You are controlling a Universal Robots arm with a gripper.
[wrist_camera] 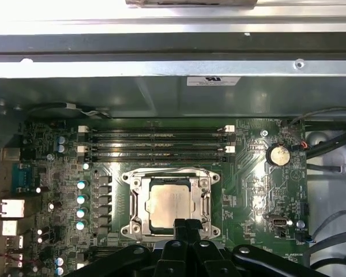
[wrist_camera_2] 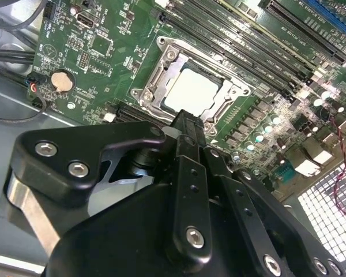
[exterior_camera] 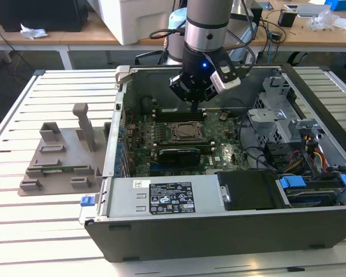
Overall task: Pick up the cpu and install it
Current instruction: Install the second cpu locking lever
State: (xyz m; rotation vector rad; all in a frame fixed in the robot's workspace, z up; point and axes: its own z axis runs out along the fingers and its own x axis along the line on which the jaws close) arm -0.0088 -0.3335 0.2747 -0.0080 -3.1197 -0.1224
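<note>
On the slatted bench [exterior_camera: 23,231], toward the exterior view's left edge, lies one grey plastic tray [exterior_camera: 60,164] with an upright post. To its right stands one open computer case [exterior_camera: 230,231], its motherboard [exterior_camera: 161,151] lying flat inside. One arm hangs over the case, and its gripper [exterior_camera: 195,103] sits just above the board near the case's far wall.

One cpu [wrist_camera: 170,209] lies seated in the one socket frame [wrist_camera: 131,199] in the middle of the motherboard, its pale metal top facing up. In both wrist views the black fingers [wrist_camera_2: 187,124] meet in a narrow tip right at the socket's edge, pressed together with nothing between them.

Beside the socket run four memory slots [wrist_camera: 155,145] in a row toward the case's far wall. One round coin battery [wrist_camera: 277,154] sits on the board between the socket and the cables at the case's side.
</note>
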